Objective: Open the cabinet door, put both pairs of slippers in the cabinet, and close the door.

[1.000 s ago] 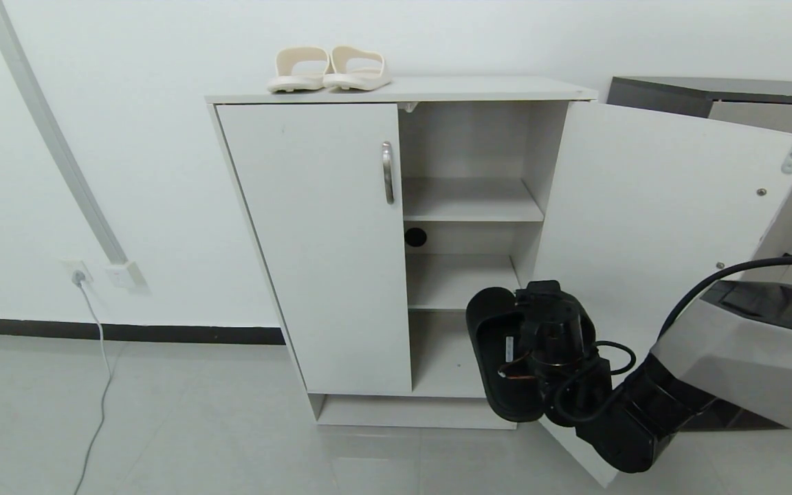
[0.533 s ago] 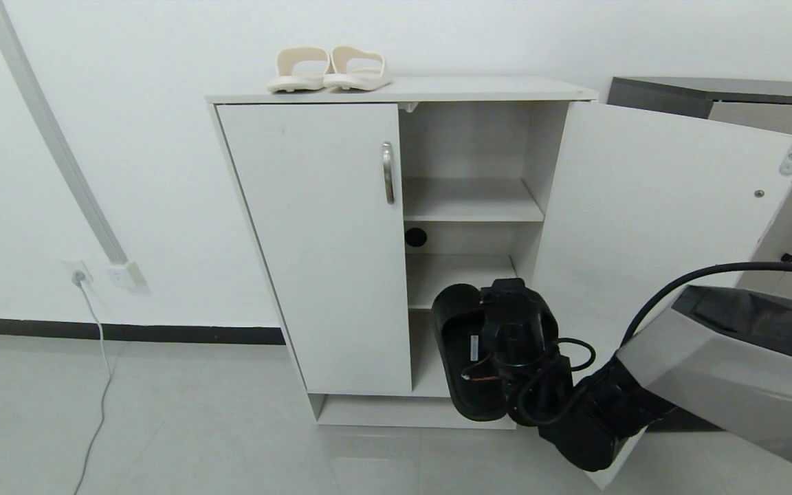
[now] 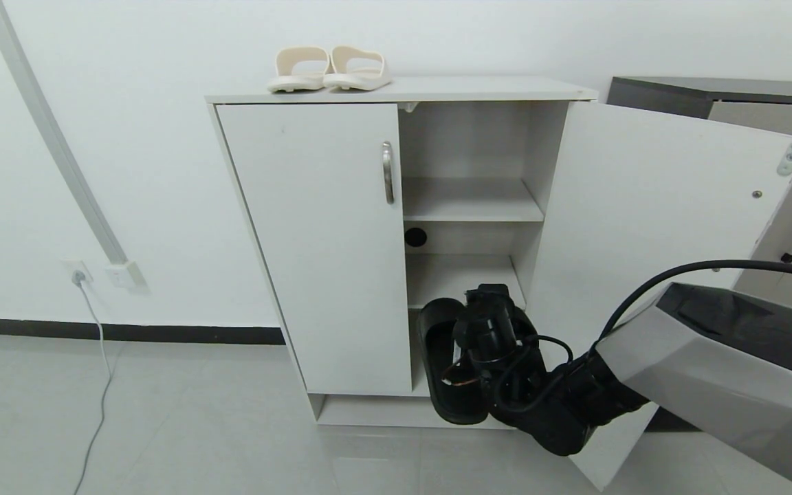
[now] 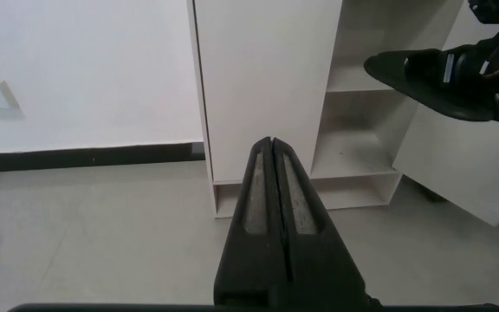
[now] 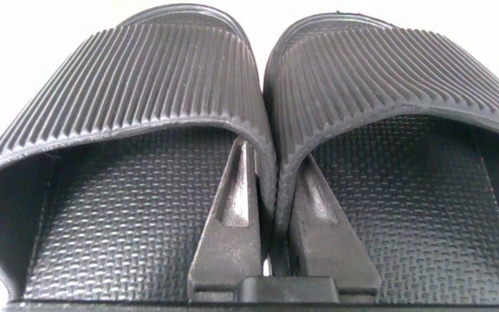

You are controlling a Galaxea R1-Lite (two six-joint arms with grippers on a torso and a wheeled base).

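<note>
A white cabinet (image 3: pixel 313 240) stands against the wall, its left door closed and its right door (image 3: pixel 650 220) swung open. A beige pair of slippers (image 3: pixel 328 69) lies on its top. My right gripper (image 3: pixel 470 344) is shut on a black pair of slippers (image 3: pixel 444 371), held at the mouth of the bottom compartment. In the right wrist view the fingers (image 5: pixel 236 217) pinch the inner straps of the black slippers (image 5: pixel 145 113) together. My left gripper (image 4: pixel 271 146) hangs shut and empty above the floor before the cabinet (image 4: pixel 267 78), with the black slippers (image 4: pixel 431 78) off to one side.
Two bare shelves (image 3: pixel 468 199) show inside the open half. The open door stands close beside my right arm. A grey cabinet (image 3: pixel 767 103) with black handles is behind it. A wall socket with a cable (image 3: pixel 81 278) is at the left, over bare floor.
My right arm has carried the black slippers leftward and lower, from in front of the open door to the cabinet's bottom opening.
</note>
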